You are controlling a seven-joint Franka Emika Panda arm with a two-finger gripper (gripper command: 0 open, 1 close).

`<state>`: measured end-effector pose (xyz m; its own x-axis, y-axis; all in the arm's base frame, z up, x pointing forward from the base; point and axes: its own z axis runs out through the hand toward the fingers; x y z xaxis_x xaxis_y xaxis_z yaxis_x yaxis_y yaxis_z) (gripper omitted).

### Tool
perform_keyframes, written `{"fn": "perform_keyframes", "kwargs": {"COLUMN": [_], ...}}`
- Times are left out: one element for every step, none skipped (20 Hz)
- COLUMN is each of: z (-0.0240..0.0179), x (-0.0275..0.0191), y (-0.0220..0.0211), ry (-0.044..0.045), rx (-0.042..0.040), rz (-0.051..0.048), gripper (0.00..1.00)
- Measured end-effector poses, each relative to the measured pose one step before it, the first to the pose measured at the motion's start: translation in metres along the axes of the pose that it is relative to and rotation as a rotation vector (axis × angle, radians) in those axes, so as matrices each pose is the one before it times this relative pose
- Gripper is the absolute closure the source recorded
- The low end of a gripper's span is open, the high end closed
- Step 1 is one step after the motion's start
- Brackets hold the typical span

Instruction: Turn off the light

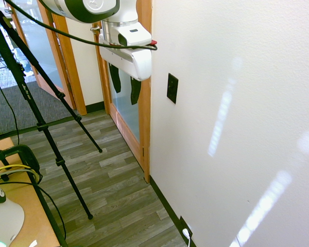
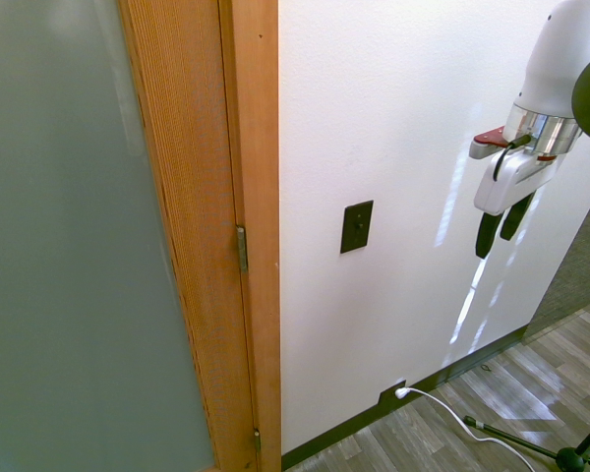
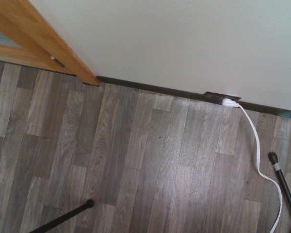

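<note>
No lamp shows in any view. Its switch is a small black upright plate (image 1: 172,88) on the white wall, also seen beside the wooden door frame in the second exterior view (image 2: 356,227). My gripper (image 1: 124,85) hangs in the air in front of the wall, fingers pointing down, at about the plate's height and well apart from it. In the second exterior view the gripper (image 2: 501,225) is off to the plate's right. Its two black fingers stand apart with nothing between them. The wrist view looks down at the floor and misses the switch.
A wooden door frame (image 2: 248,226) with frosted glass (image 2: 69,246) borders the wall. Low on the wall a black outlet plate (image 3: 217,96) holds a white plug (image 3: 230,103) whose cord (image 3: 262,160) trails over the grey plank floor (image 3: 136,160). A wooden desk corner (image 1: 26,206) sits lower left.
</note>
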<state>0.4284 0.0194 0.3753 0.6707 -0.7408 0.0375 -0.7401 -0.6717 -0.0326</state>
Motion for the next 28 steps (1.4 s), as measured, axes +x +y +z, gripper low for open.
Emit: {"fn": "perform_keyframes", "kwargs": {"z": [0.00054, 0.00037, 0.00028, 0.00045, 0.00134, 0.00267, 0.00471, 0.00623, 0.00758, 0.00783, 0.0083, 0.00817, 0.00798, 0.00827, 0.00755, 0.0084, 0.00794, 0.00678, 0.00564, 0.00432, 0.00284, 0.00271, 0.00206, 0.00232, 0.00208, 0.00177, 0.00112, 0.00064], "x": [0.00008, 0.00005, -0.00045, -0.00197, -0.00339, -0.00528, -0.00729, -0.00787, -0.00635, -0.00386, -0.00052, 0.00293, 0.0046, 0.00556, 0.00617, 0.0055, 0.00564, 0.00572, 0.0053, 0.00502, 0.00407, 0.00266, 0.00076, -0.00122, -0.00181, -0.00159, -0.00011, 0.00101], "y": [-0.0001, -0.00026, -0.00203, -0.00469, -0.00701, -0.00962, -0.01089, -0.01111, -0.01055, -0.01044, -0.01091, -0.00966, -0.00897, -0.00926, -0.00883, -0.00667, -0.00626, -0.00461, -0.00382, -0.00321, -0.00279, -0.00317, -0.00331, -0.00237, -0.00231, -0.00164, -0.00138, -0.00188], "ry": [-0.00048, 0.00072, 0.00728, 0.01312, 0.02334, 0.03798, 0.03803, 0.0343, 0.03463, 0.02889, 0.02505, 0.02001, 0.01562, 0.0097, 0.00865, 0.00652, 0.0063, 0.01171, 0.01271, 0.01407, 0.01244, 0.0092, 0.00577, 0.00427, 0.0031, 0.00277, 0.00437, 0.00571], "rx": [-0.00044, 0.00047, 0.00654, 0.00958, 0.00971, 0.00831, 0.00839, 0.01182, 0.00949, 0.01356, 0.01559, 0.0144, 0.02161, 0.0289, 0.03037, 0.02117, 0.01823, 0.01497, 0.01209, 0.01181, 0.00824, 0.00461, 0.00487, 0.00319, 0.00362, 0.0043, 0.00485, 0.00624], "rz": [0.0, 0.00148, 0.00203, 0.00021, 0.00175, 0.00851, 0.00963, 0.00894, 0.01666, 0.01977, 0.02235, 0.02309, 0.02303, 0.01876, 0.01549, 0.01502, 0.01137, 0.01263, 0.00874, 0.00986, 0.01169, 0.00679, 0.00394, 0.00193, 0.00104, 0.00121, 0.00393, 0.00386], "gripper": [0.0, 0.0, 0.0, 0.0, 0.0, 0.0, 0.0, 0.0, 0.0, 0.0, 0.0, 0.0, 0.0, 0.0, 0.0, 0.0, 0.0, 0.0, 0.0, 0.0, 1.0, 1.0, 1.0, 1.0, 1.0, 1.0, 1.0, 1.0]}}
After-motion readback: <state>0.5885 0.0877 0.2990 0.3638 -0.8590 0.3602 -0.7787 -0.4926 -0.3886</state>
